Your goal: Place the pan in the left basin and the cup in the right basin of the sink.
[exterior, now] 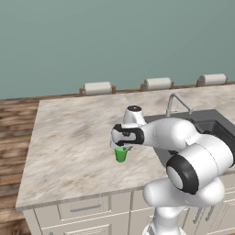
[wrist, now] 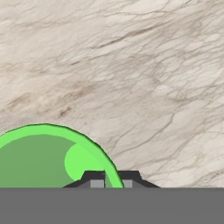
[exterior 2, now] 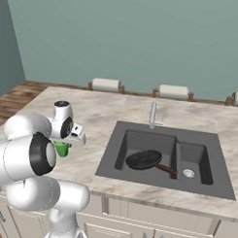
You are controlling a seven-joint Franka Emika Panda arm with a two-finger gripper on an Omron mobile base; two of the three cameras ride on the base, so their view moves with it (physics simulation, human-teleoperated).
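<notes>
The green cup [exterior: 121,154] is upright over the marble counter, left of the sink [exterior 2: 165,128]. My gripper [exterior: 120,147] comes down on it from above. In the hand view the two fingertips [wrist: 97,180] are shut on the cup's [wrist: 39,157] near rim, one inside and one outside. From the right base view the cup [exterior 2: 62,149] peeks out under the hand [exterior 2: 67,143]. The black pan [exterior 2: 144,159] lies in the wider left basin [exterior 2: 139,139], its brown handle reaching towards the divider. The narrow right basin [exterior 2: 196,155] holds nothing but its drain.
A curved silver faucet [exterior 2: 152,115] stands behind the sink. Pale stool backs [exterior: 97,88] line the counter's far edge. My own arm [exterior: 183,151] lies between the cup and the sink. Bare marble [exterior: 73,137] spreads left of the cup.
</notes>
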